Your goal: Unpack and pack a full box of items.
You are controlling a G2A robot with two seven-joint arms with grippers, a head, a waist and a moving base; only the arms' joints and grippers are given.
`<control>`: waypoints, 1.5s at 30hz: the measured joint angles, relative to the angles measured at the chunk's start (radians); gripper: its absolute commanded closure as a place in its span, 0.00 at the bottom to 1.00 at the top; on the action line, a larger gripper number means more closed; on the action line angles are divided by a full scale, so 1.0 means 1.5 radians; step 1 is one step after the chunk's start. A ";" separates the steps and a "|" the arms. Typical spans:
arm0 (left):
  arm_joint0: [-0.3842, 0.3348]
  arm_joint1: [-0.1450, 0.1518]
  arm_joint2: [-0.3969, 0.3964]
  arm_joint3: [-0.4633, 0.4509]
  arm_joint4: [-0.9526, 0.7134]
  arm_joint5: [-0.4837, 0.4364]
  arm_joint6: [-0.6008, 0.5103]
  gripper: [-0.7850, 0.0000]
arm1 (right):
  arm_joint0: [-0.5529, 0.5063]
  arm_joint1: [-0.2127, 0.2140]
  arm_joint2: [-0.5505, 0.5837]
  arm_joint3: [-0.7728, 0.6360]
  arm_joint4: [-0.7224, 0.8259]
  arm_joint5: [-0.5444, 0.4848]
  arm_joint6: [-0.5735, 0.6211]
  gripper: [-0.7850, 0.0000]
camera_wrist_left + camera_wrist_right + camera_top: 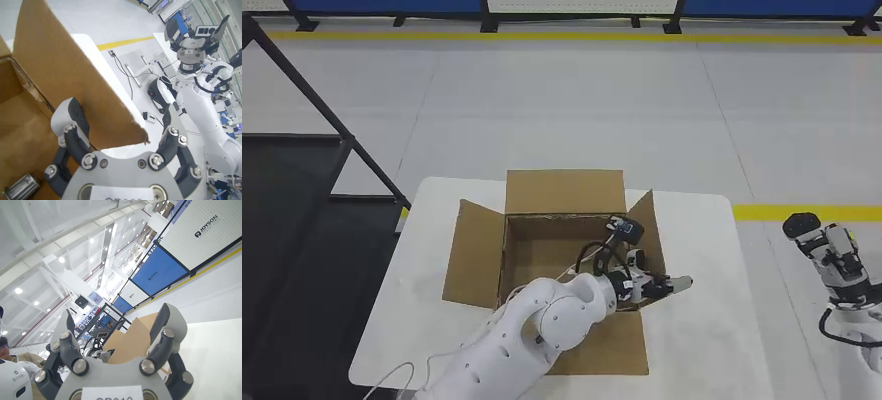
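An open cardboard box (477,255) stands on the white table (702,330), flaps spread; a grey metal cylinder lies on its brown inside floor. My left gripper (667,287) is at the box's right flap (79,79). It is open, one finger (77,113) on the inner side of the flap and the other (170,117) on the outer side, with the flap's torn corner between them. My right gripper (827,245) hangs off the table's right side, open and holding nothing, pointing up (116,311). It also appears in the left wrist view as the right gripper (197,26). The box (130,340) lies beyond it.
A black metal frame (302,200) stands left of the table. A yellow floor line (807,212) runs to the right. Cables and a white machine base (160,92) sit on the floor beyond the table's right edge.
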 measured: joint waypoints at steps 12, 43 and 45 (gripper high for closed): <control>0.003 -0.001 0.007 -0.001 0.027 0.001 -0.006 0.00 | 0.007 0.001 -0.004 0.006 -0.003 0.008 -0.001 0.00; -0.132 -0.140 0.125 0.270 -0.032 0.019 0.010 0.00 | -0.039 0.010 -0.006 0.019 0.050 -0.052 -0.042 0.00; -0.121 -0.136 0.114 0.245 -0.013 0.022 0.032 0.00 | -0.039 0.008 -0.012 0.020 0.059 -0.065 -0.051 0.00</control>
